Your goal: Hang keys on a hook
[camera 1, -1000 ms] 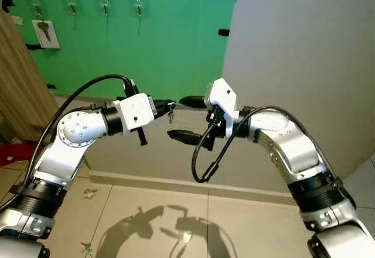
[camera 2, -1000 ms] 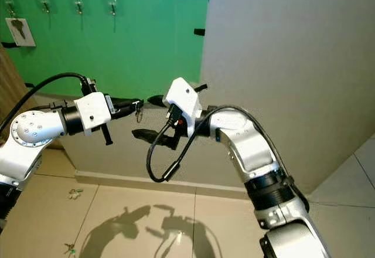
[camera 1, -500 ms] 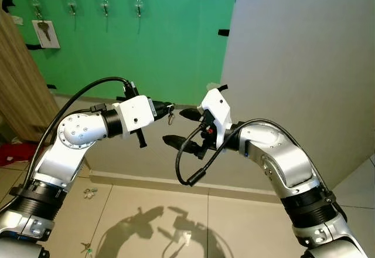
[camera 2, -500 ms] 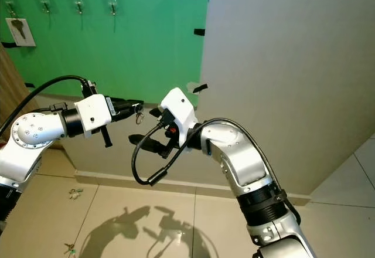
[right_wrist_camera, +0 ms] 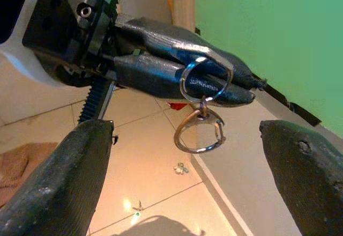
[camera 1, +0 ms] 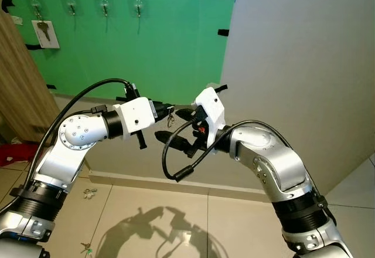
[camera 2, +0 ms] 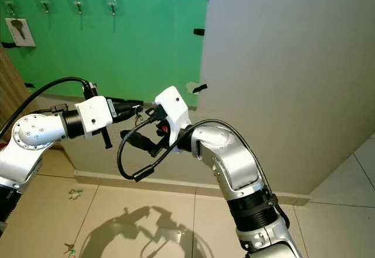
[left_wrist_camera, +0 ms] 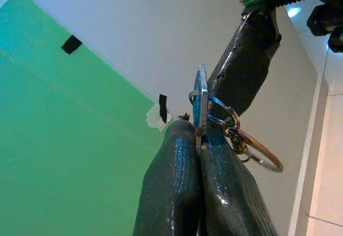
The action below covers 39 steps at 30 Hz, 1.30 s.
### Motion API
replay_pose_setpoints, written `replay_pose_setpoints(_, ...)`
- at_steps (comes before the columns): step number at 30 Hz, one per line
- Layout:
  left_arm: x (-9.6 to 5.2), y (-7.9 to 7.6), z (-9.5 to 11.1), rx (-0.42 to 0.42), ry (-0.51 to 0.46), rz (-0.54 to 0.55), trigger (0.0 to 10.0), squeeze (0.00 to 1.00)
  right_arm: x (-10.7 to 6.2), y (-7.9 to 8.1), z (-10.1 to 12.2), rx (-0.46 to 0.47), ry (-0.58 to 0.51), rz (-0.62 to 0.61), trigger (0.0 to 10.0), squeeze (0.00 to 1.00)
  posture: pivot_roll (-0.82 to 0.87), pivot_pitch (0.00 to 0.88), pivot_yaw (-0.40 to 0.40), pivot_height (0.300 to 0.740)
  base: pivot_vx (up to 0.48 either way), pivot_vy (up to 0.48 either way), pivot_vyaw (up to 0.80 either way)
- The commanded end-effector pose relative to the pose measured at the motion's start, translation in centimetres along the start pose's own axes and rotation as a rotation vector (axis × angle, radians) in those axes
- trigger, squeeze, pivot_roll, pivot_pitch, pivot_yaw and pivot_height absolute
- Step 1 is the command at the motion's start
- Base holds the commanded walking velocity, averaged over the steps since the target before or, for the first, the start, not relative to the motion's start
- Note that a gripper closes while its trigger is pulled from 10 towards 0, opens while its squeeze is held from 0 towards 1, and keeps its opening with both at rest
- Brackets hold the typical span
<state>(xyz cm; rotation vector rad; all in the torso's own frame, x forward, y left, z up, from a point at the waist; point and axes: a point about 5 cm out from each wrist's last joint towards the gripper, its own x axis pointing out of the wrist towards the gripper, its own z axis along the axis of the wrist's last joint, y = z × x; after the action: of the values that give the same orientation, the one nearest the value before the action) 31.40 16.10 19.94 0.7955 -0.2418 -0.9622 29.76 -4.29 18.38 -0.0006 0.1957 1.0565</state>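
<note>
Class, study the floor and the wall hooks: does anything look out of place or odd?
Yes. Two small key bunches lie loose on the tiled floor below the left arm instead of hanging. On the green wall, three of four hooks are bare; one holds a key.

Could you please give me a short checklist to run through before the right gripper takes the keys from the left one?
1. Left gripper shut on the key: ok, both fingers clamp its blade.
2. Key ring and clasp hang free below the left fingers: ok.
3. Right gripper open wide enough: ok, its fingers stand well apart on either side of the ring.
4. Right gripper lined up on the ring: ok, the clasp sits between its fingers in the right wrist view.
5. Free hook on the green wall: ok, three hooks look empty.
6. Ring snagged on a left finger: cannot tell.
</note>
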Motion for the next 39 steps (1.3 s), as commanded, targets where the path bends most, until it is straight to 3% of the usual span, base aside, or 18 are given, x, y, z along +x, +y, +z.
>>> replay_pose_setpoints(1,0.1,-0.3,0.4,0.015,-0.002,-0.02,0.0,0.0,-0.4,0.0,0.3,0.004,-0.003,-0.024,10.0,0.0,-0.02,0.0,-0.003,0.74,0.0,0.0,0.0)
replay_pose_setpoints(7,0.1,-0.4,0.2,0.012,0.003,-0.023,0.0,0.0,-1.0,-0.3,-0.1,-0.029,0.026,-0.092,10.0,0.0,-0.03,0.0,-0.003,0.74,0.0,0.0,0.0)
replay_pose_setpoints(21,0.1,-0.5,0.1,0.011,0.012,-0.026,0.0,0.0,-0.9,0.2,-0.3,-0.01,0.029,-0.107,10.0,0.0,-0.03,0.0,0.001,0.74,0.0,0.0,0.0)
replay_pose_setpoints(25,0.0,-0.2,-0.6,0.008,0.075,-0.023,0.0,0.0,-1.0,0.7,-0.7,-0.012,0.055,-0.114,10.0,0.0,-0.03,0.0,0.001,0.74,0.0,0.0,0.0)
replay_pose_setpoints(34,0.2,-0.4,-0.7,0.0,0.088,-0.031,0.0,0.0,-0.5,1.0,-0.5,-0.015,0.065,-0.154,10.0,0.0,-0.04,0.0,0.009,0.74,0.0,0.0,0.0)
replay_pose_setpoints(39,0.4,0.1,-1.4,-0.036,0.166,-0.002,0.0,0.0,-0.2,1.1,-0.6,-0.01,0.073,-0.164,10.0,0.0,-0.04,0.0,0.009,0.74,0.0,0.0,0.0)
